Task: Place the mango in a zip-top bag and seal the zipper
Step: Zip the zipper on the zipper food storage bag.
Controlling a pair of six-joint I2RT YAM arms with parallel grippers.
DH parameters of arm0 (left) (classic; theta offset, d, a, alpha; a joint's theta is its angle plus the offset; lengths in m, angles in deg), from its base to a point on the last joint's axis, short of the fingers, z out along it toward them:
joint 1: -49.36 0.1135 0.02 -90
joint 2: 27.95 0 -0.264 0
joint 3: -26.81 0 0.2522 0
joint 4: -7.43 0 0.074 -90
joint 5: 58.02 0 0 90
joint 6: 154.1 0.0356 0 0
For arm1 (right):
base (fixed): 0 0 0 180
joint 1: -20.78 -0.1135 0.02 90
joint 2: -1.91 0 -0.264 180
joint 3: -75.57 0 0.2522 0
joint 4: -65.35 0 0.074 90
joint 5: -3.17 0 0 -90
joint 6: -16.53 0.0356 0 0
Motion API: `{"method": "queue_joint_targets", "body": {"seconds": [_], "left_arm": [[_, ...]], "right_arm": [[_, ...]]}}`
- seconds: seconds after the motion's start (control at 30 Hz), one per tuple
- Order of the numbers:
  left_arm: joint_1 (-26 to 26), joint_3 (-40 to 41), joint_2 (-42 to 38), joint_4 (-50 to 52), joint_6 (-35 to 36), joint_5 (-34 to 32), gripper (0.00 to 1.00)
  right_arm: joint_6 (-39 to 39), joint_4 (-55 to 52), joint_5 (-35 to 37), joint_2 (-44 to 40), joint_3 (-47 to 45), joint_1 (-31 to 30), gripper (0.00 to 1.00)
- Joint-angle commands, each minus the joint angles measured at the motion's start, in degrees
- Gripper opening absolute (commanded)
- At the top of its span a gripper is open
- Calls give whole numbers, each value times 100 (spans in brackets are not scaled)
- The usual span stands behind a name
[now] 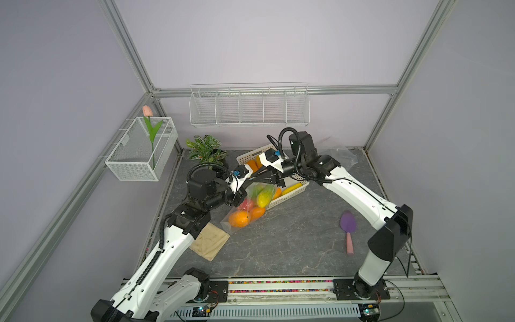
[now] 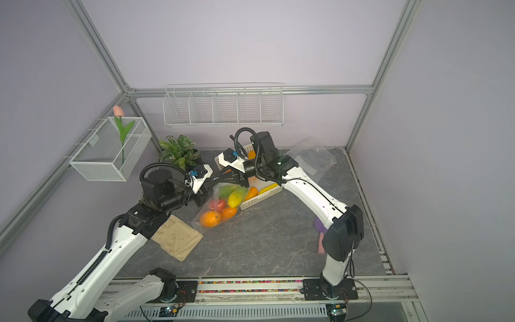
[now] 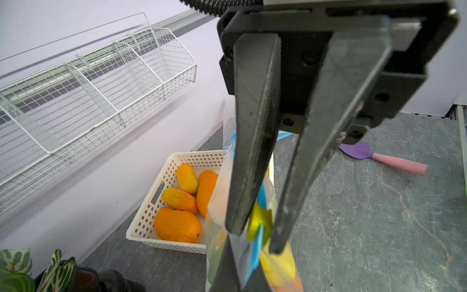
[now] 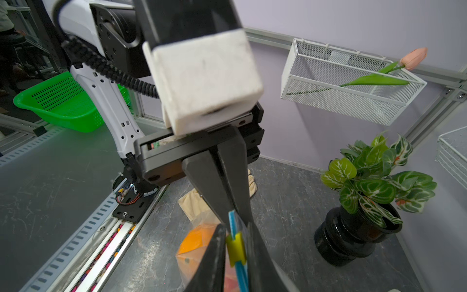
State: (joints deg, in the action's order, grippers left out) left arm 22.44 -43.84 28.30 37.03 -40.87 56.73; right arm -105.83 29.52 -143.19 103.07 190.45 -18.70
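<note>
beside the basket, left claw clamped on bag, right claw gripping slider

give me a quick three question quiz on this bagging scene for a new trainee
1. True or false: the zip-top bag lies flat and empty on the table.
2. What sits between the right gripper's fingertips? A) the yellow slider B) the purple trowel C) the pink tulip
3. Name the container that holds the loose mangoes.
Key: 1. False: it holds fruit, and the left gripper pinches its top edge. 2. A. 3. The white basket.
</note>
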Motion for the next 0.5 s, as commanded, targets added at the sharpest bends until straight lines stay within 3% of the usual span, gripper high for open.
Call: {"method": "queue_joint_targets", "body": {"seconds": [0.0, 0.2, 0.47], "left_arm": [[28, 96, -131, -340, 99, -67, 0], [29, 238, -392, -500, 31, -264, 0], [99, 370, -670, -821, -155, -1020, 0]], "right_arm": [[15, -83, 89, 5, 16, 38, 16], [459, 331, 495, -118, -177, 287, 16], [689, 358, 718, -211, -429, 714, 16]]}}
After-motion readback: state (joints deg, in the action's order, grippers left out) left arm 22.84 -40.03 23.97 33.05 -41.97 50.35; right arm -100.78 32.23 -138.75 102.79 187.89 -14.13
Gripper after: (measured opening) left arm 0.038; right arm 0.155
